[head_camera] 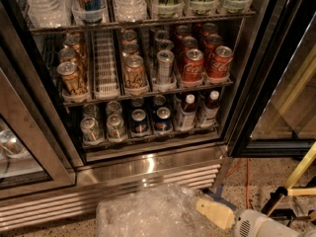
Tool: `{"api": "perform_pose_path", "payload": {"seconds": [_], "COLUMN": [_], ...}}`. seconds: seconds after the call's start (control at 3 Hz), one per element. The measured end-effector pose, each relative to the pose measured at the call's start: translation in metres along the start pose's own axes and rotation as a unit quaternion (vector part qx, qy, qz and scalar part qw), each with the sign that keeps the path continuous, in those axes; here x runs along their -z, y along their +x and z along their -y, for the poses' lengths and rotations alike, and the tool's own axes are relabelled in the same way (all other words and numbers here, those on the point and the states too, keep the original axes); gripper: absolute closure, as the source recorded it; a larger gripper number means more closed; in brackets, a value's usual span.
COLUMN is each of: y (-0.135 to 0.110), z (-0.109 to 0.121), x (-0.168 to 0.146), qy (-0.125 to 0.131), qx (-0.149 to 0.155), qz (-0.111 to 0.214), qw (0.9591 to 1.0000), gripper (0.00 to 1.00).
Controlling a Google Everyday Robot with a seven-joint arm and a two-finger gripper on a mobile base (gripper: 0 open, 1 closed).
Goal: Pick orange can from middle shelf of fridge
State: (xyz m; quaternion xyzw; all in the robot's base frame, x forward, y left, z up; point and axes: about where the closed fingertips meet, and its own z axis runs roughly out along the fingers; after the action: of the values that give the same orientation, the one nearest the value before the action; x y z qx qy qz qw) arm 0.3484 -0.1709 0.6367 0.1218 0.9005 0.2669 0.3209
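Speckled floor, crumpled clear plastic, orange cable, warm light.

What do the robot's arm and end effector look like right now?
The end effector, at the bottom right in front of the fridge, is pale cream and blocky. Behind it, the arm is a white rounded shell with a slotted vent. No markings show.
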Motion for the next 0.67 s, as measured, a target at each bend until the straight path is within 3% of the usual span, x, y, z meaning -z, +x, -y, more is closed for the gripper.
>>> {"api": "perform_pose_path", "payload": {"seconds": [0.33, 0.67], "y": [-0.0186, -0.0148], "z": [-0.0046, -0.0028], "x": [0.0011, -0.0008], "qy": [0.016, 0.021], "qx": [-0.002, -0.003], "qz": [0.027, 0.021], "qw": [0.9995, 0.9996], "gripper": [0.0, 0.0]}}
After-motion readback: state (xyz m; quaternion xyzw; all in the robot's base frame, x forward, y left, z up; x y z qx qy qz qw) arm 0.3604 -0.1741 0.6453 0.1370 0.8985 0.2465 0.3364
